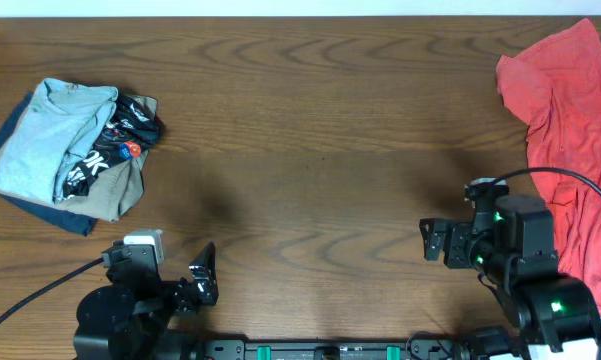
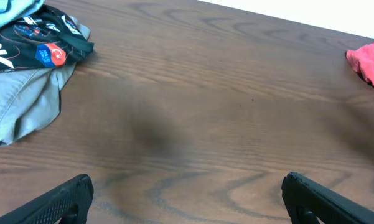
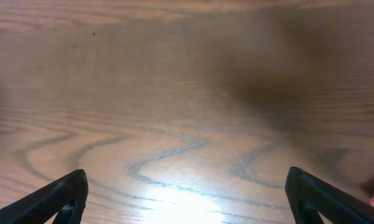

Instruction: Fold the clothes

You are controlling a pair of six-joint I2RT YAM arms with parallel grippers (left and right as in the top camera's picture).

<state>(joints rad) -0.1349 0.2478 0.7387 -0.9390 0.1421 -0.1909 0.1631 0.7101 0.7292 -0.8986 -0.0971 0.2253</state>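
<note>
A folded light blue T-shirt [image 1: 45,145] lies on top of a pile at the table's far left; only its edge shows in the left wrist view [image 2: 9,11]. A crumpled coral-red shirt [image 1: 570,120] lies spread at the far right, and a corner of it shows in the left wrist view [image 2: 370,61]. My left gripper [image 1: 205,272] is open and empty near the front edge, right of the pile; its fingers frame bare wood [image 2: 187,205]. My right gripper [image 1: 428,241] is open and empty, just left of the red shirt, over bare wood [image 3: 187,202].
In the pile under the blue shirt are a black tee with white lettering [image 1: 120,140], a khaki garment [image 1: 115,192] and a navy garment [image 1: 75,222]. The wooden table [image 1: 310,130] stretches between the pile and the red shirt.
</note>
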